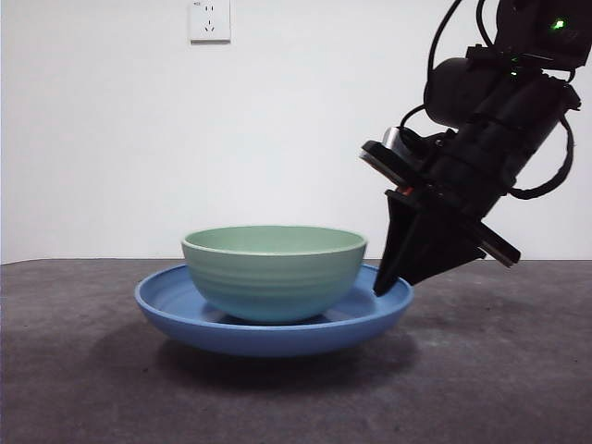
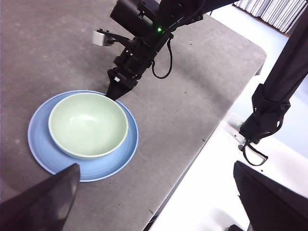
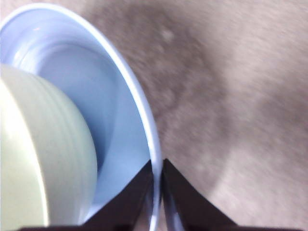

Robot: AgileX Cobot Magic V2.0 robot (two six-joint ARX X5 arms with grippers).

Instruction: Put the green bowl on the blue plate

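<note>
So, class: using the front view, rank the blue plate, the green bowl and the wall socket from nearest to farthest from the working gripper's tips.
1. Blue plate: the right gripper closes on its rim.
2. Green bowl: centred on the plate, inward of the jaws.
3. Wall socket: high on the far wall.

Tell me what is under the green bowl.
The green bowl sits in the blue plate, which is held just above the dark table. The plate's centre is hidden beneath the bowl. The right claw is closed on the plate's rim; the left claw waits apart.
</note>
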